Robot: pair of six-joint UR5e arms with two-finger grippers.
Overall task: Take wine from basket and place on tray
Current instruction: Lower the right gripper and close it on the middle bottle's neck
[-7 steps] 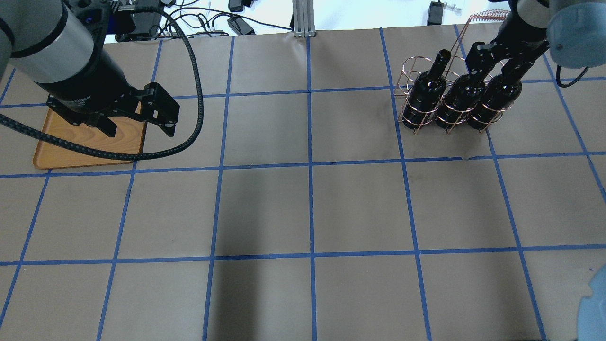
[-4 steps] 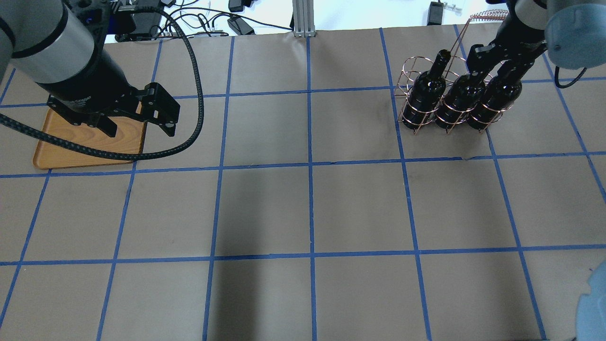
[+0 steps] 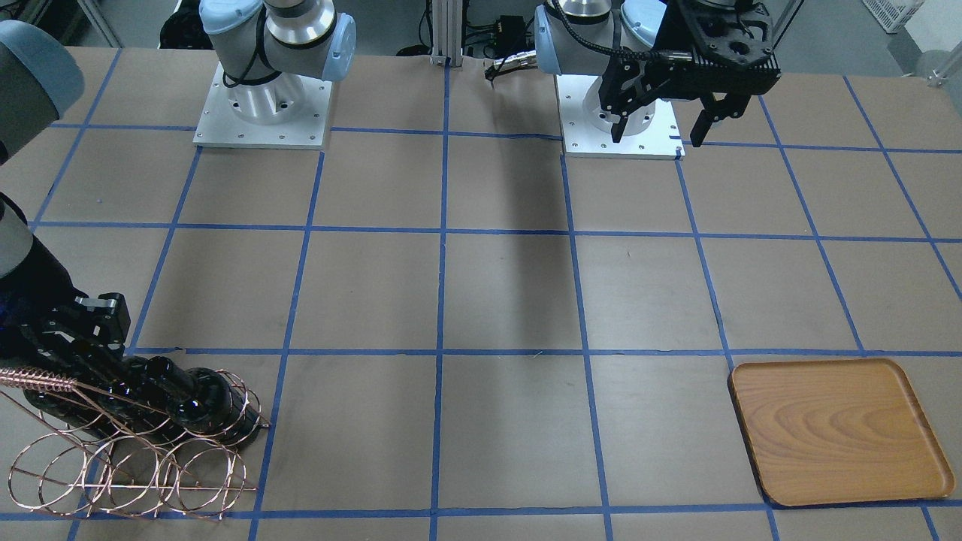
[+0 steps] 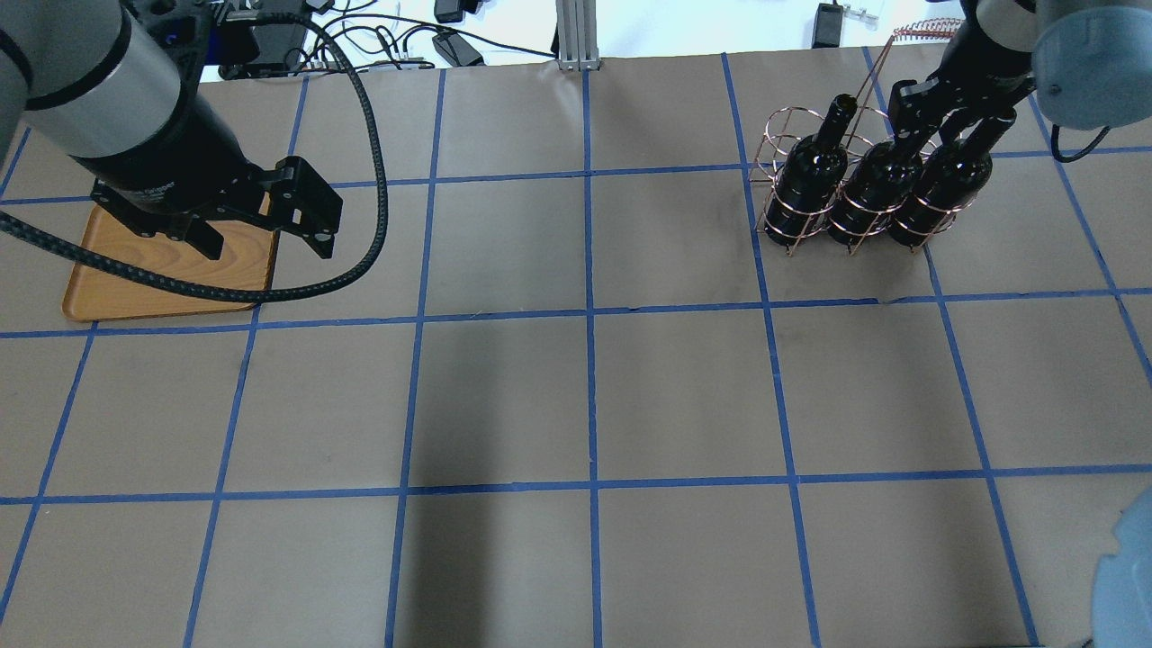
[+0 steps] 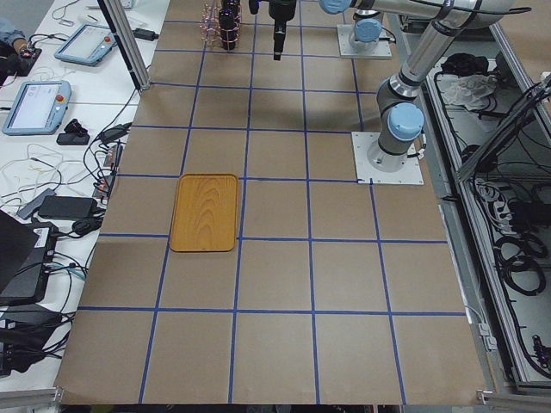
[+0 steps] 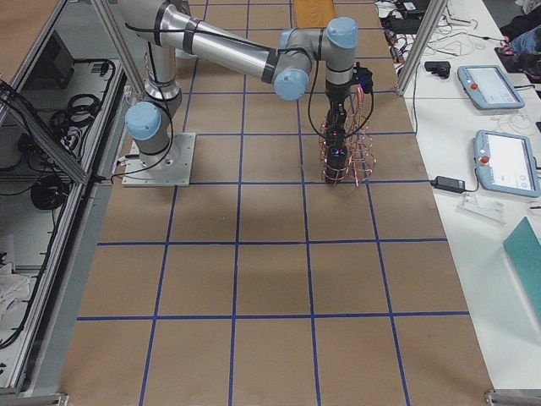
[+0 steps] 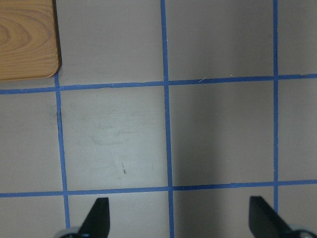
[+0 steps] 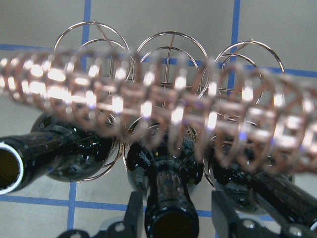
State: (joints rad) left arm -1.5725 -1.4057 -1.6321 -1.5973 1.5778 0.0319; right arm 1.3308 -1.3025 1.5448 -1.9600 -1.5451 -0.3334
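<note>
The left arm [image 4: 117, 108] is observed reaching in from its own side, with the wrist directed downward. The left gripper [image 4: 263, 238] is held raised, the jaws spread wide. The right arm [image 6: 228, 52] is noted stretched far forward, the wrist section hanging down. The right gripper [image 8: 176, 218] is lowered, its fingers [image 8: 134, 210] parted and not closed.

Three bottles of wine [image 4: 871, 196] stand side by side in the basket [image 3: 135, 469] — the tray [image 3: 838, 432] lies well apart.
</note>
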